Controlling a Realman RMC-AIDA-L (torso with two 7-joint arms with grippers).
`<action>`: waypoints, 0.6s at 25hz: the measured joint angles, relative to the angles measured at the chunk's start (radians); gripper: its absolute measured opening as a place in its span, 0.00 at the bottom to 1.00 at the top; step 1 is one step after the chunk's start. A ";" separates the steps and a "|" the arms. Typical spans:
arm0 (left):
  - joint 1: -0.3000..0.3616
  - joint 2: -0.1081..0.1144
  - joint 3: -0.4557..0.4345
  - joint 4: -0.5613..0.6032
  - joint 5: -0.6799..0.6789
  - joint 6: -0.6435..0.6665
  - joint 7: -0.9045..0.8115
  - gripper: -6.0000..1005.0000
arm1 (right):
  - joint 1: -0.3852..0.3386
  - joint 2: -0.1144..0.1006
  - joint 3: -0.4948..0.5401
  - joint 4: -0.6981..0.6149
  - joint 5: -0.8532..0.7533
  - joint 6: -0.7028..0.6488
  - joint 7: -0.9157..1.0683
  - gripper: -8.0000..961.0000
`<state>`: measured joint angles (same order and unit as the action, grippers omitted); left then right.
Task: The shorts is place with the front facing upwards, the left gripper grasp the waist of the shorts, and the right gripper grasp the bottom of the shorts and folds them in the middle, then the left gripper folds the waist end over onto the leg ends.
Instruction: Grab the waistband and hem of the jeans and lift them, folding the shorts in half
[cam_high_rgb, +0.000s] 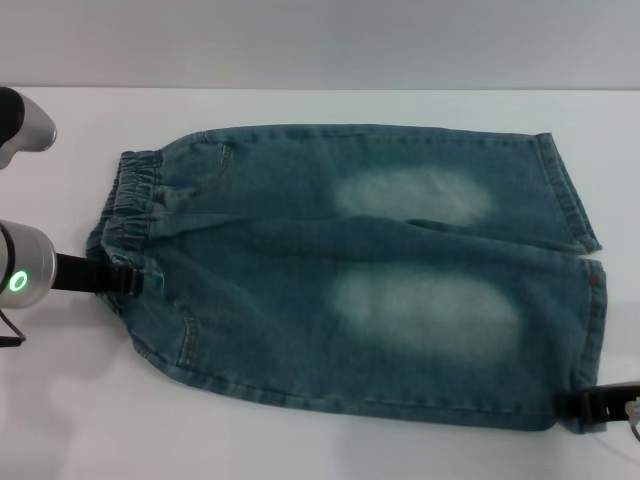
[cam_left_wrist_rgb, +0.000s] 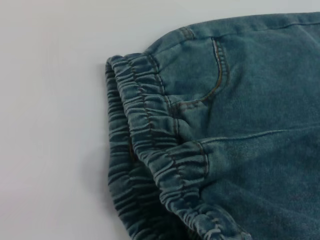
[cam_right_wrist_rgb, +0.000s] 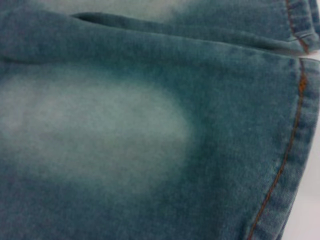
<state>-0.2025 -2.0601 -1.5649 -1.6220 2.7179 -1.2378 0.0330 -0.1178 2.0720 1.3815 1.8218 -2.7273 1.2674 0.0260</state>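
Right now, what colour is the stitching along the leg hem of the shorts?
Orange-brown thread on blue denim, along the leg hem; clearest in the right wrist view.

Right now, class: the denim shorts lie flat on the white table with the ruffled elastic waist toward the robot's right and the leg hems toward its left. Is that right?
Not quite: the sides are swapped. The head view shows the shorts flat on the white table with the ruffled elastic waist toward the robot's left, beside the left gripper, and the leg hems toward its right, near the right gripper.
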 joint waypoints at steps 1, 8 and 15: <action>0.000 0.000 0.000 0.000 -0.001 0.000 0.000 0.19 | -0.001 0.000 0.000 0.006 0.001 0.001 -0.001 0.58; 0.000 0.000 0.000 -0.004 -0.002 0.000 0.000 0.19 | 0.001 0.000 0.005 0.035 0.045 -0.010 -0.039 0.30; 0.002 0.000 0.000 -0.005 -0.004 0.005 -0.001 0.19 | 0.010 0.002 0.005 0.072 0.047 -0.043 -0.046 0.04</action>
<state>-0.2004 -2.0601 -1.5647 -1.6267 2.7141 -1.2326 0.0324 -0.1075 2.0736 1.3864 1.8937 -2.6801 1.2244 -0.0202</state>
